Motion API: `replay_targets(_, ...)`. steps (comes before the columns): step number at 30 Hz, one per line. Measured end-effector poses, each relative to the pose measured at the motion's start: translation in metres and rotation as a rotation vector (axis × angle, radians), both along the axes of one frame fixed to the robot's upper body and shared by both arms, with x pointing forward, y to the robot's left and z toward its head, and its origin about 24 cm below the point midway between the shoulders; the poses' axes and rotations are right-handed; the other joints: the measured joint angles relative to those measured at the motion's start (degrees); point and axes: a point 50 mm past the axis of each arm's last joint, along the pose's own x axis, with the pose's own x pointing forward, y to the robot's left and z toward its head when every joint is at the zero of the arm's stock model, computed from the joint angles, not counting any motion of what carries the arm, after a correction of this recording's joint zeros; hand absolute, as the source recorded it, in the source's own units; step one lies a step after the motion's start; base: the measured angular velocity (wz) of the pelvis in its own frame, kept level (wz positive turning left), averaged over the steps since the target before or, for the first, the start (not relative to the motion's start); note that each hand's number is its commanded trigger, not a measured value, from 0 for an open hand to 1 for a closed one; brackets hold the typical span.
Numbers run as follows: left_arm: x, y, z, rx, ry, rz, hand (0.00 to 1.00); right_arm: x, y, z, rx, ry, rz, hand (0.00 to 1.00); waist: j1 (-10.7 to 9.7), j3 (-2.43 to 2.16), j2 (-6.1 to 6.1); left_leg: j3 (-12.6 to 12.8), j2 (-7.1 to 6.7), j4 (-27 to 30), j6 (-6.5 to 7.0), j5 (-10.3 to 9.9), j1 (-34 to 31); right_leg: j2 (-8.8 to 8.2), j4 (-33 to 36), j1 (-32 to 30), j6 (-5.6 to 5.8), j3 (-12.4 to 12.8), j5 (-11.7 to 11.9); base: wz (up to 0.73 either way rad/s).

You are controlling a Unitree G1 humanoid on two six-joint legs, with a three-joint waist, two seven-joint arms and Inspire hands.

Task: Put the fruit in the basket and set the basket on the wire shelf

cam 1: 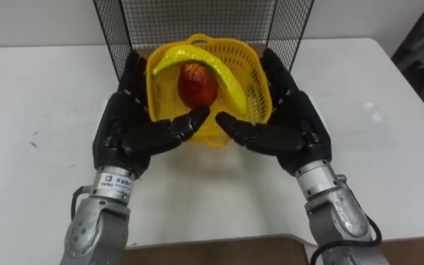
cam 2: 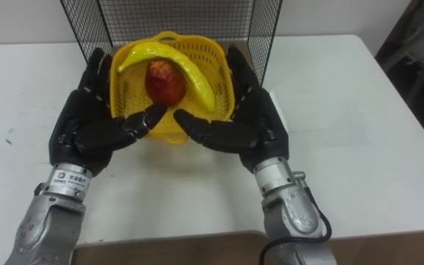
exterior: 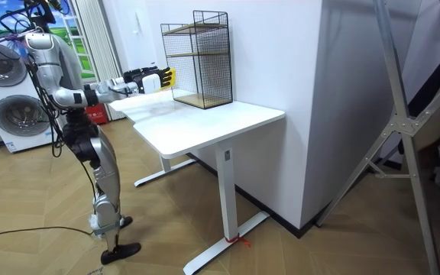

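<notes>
The basket (cam 1: 250, 77), banana (cam 1: 219, 66) and red fruit (cam 1: 196, 85) inside, sits between my left robot hand (cam 1: 127, 132) and right robot hand (cam 1: 293, 129), both spread flat against its 2 sides, thumbs pointing inward at the near rim. The wire shelf (cam 1: 197, 18) opens straight ahead, so I judge the move is forward.

Both eye views are looking steeply down, close over the white table (cam 1: 35, 96) and wire shelf (cam 1: 197, 18), while the room view is standing well off, seemingly facing the robot's right side, sharing both.

Robot beside white table (exterior: 212, 126); wire shelf (exterior: 202, 59) atop
</notes>
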Motion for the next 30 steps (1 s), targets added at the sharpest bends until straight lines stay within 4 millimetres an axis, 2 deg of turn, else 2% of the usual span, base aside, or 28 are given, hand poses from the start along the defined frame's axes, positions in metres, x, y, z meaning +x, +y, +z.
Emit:
replay_targets(5, -0.001, 0.0, 0.0, 0.057, -0.005, 0.0, 0.0, -0.001, 0.001, -0.002, 0.015, 0.013, 0.0, 0.0, 0.09, 0.12, -0.16, 0.04, 1.02, 2.97, -0.5, -1.13, -1.21, 0.65, 2.11, -0.79, -0.3, 0.02, -0.25, 0.01)
replay_targets(8, -0.001, 0.002, -0.002, 0.067, 0.003, 0.009, 0.0, -0.004, 0.0, -0.007, 0.01, 0.027, 0.009, 0.0, 0.7, 0.19, -0.25, -0.02, 2.81, 10.04, -1.32, -4.44, -3.49, 1.6, 7.19, -2.41, -1.56, 0.19, -3.1, -0.08)
replay_targets(12, -0.002, 0.003, -0.009, 0.07, 0.03, 0.013, 0.0, -0.007, 0.0, -0.01, 0.007, 0.039, 0.016, 0.0, 1.58, 0.27, -0.07, -0.34, 4.53, 14.9, -2.5, -6.67, -5.26, 2.71, 11.59, -4.42, -2.83, 0.21, -6.12, -0.02)
replay_targets(13, -0.004, 0.004, -0.011, 0.071, 0.039, 0.015, 0.0, -0.007, 0.001, -0.01, 0.009, 0.037, 0.019, 0.0, 1.59, 0.21, -0.01, -0.5, 4.61, 15.06, -2.72, -6.54, -5.57, 2.78, 12.33, -5.04, -3.09, 0.28, -6.42, 0.0)
replay_targets(15, -0.005, 0.004, -0.011, 0.071, 0.042, 0.016, 0.0, -0.007, 0.001, -0.01, 0.004, 0.034, 0.027, 0.0, 1.62, -0.19, 0.39, -0.83, 4.6, 15.45, -3.15, -6.03, -6.28, 2.9, 12.96, -6.02, -3.51, 0.58, -6.46, 0.0)
replay_targets(16, -0.005, 0.005, -0.011, 0.074, 0.043, 0.017, 0.0, -0.007, 0.002, -0.01, 0.006, 0.036, 0.031, 0.0, 1.62, -0.33, 0.62, -1.15, 4.58, 16.04, -3.24, -5.48, -7.1, 2.5, 13.09, -6.16, -3.75, 0.7, -6.47, 0.0)
replay_targets(17, -0.005, 0.005, -0.011, 0.073, 0.042, 0.018, 0.0, -0.007, 0.002, -0.01, 0.008, 0.034, 0.033, 0.0, 1.67, -0.32, 0.61, -1.39, 4.55, 16.89, -3.38, -5.07, -7.83, 2.43, 13.16, -6.1, -3.88, 0.9, -6.44, 0.0)
replay_targets(18, -0.005, 0.005, -0.012, 0.074, 0.044, 0.018, 0.0, -0.007, 0.003, -0.01, 0.016, 0.035, 0.033, 0.0, 1.66, -0.11, 0.27, -2.54, 3.97, 19.5, -3.06, -4.03, -9.97, 2.04, 13.07, -5.93, -4.09, 1.49, -6.37, 0.13)
replay_targets(19, -0.005, 0.005, -0.012, 0.071, 0.046, 0.017, 0.0, -0.007, 0.001, -0.01, 0.018, 0.035, 0.029, 0.0, 1.54, 0.08, -0.15, -4.16, 2.18, 17.67, -2.91, -3.56, -12.09, 1.74, 12.88, -5.95, -4.08, 2.3, -6.42, 0.17)
replay_targets(20, -0.005, 0.004, -0.012, 0.065, 0.045, 0.017, 0.0, -0.006, 0.001, -0.009, 0.02, 0.034, 0.025, 0.0, 1.48, 0.04, -0.14, -4.7, 1.51, 14.95, -2.94, -2.29, -13.03, 1.57, 12.96, -6.07, -3.95, 2.4, -6.56, -0.06)
replay_targets(21, -0.006, 0.001, -0.013, 0.055, 0.048, 0.014, 0.0, -0.006, 0.0, -0.01, 0.025, 0.039, 0.02, 0.0, 1.96, -0.04, -0.14, -4.6, 0.68, 11.76, -0.89, 2.77, -14.29, 1.44, 13.31, -6.44, -3.72, 3.46, -7.17, -0.31)
replay_targets(22, -0.007, 0.002, -0.014, 0.054, 0.053, 0.019, 0.0, -0.007, 0.002, -0.013, 0.024, 0.052, 0.025, 0.0, 2.78, -0.32, -0.93, -4.57, -0.04, 10.07, -0.71, 3.49, -13.26, 0.95, 13.11, -6.41, -2.87, 3.93, -7.27, -0.27)
replay_targets(24, -0.006, 0.003, -0.012, 0.066, 0.045, 0.017, 0.0, -0.007, 0.001, -0.013, 0.016, 0.052, 0.026, 0.0, 2.41, -0.48, -2.14, -4.57, -0.8, 8.81, -0.45, 3.74, -12.53, 0.34, 12.5, -6.58, -2.76, 3.73, -7.13, 0.01)
replay_targets(27, -0.007, 0.004, -0.012, 0.083, 0.046, 0.011, 0.0, -0.007, 0.0, -0.013, 0.007, 0.051, 0.028, 0.0, 2.09, -0.38, -1.92, -4.17, -1.17, 11.66, 0.04, 1.35, -13.01, 0.2, 11.98, -5.62, -2.4, 3.3, -7.41, -0.01)
replay_targets(29, -0.007, 0.004, -0.012, 0.078, 0.046, 0.011, 0.0, -0.008, 0.002, -0.013, 0.009, 0.05, 0.034, 0.0, 1.86, -0.35, -2.02, -3.81, -1.85, 12.35, 0.57, -0.05, -13.07, -0.89, 14.26, -5.6, -1.96, 3.13, -8.91, 0.0)
replay_targets(30, -0.007, 0.004, -0.013, 0.074, 0.049, 0.012, 0.0, -0.008, 0.001, -0.013, 0.005, 0.05, 0.032, 0.0, 1.43, -0.29, -2.12, -3.72, -2.98, 12.88, 1.17, -0.85, -12.86, -2.22, 17.11, -6.09, -1.08, 3.05, -10.38, 0.1)
